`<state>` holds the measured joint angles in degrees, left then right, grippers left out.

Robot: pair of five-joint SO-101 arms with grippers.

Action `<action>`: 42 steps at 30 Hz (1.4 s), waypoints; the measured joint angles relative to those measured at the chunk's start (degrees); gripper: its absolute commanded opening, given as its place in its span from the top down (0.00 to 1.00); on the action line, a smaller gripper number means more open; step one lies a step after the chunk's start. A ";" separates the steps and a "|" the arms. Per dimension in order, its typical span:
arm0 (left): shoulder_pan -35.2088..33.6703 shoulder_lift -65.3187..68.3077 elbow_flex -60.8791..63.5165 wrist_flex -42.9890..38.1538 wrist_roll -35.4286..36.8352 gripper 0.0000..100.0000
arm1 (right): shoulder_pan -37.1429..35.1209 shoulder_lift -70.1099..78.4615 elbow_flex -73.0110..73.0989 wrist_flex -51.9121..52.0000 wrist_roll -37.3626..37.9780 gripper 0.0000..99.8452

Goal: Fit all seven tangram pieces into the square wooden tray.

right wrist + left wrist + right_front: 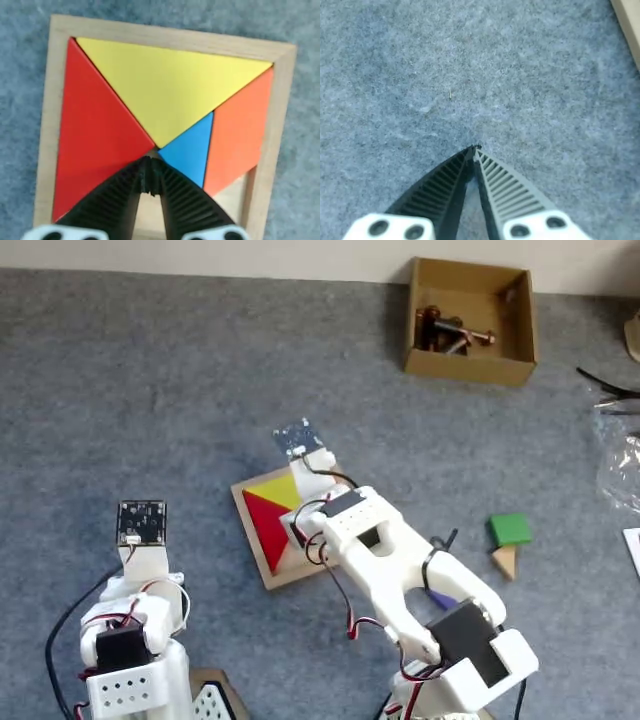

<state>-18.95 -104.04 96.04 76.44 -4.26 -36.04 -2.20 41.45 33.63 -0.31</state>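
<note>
**Hovering over the tray: four pieces seated**

- Wooden tray (165, 36), mid-surface (420, 75): holds red triangle (95, 130), yellow triangle (165, 85), blue triangle (187, 150) and orange piece (240, 135), edges meeting.
- Right claw (150, 172): pressed together, empty, above the tray where the red and blue tips meet.
- Left claw (474, 149): pressed together, empty, over bare surface, well apart from the tray.
- Green square (510, 529), tan triangle (506, 561): loose, just beside each other, right of the tray.

One tray (170, 37) with four pieces, red (95, 135), yellow (165, 85), blue (190, 150), orange (240, 135); three loose, green (510, 529), tan and purple; one cardboard box (465, 368).
</note>
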 measured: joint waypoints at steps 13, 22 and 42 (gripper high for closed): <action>0.00 0.00 0.00 0.00 0.00 0.99 | -0.35 -0.18 0.00 0.00 0.09 0.99; 0.00 0.00 0.00 0.00 0.00 0.99 | -0.62 -11.87 0.00 6.51 0.09 0.99; 0.00 0.00 0.00 0.00 0.00 0.99 | 27.78 -30.42 0.00 33.14 1.32 0.99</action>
<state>-18.95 -104.04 96.04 76.44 -4.26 -8.26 -32.62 41.45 66.77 1.01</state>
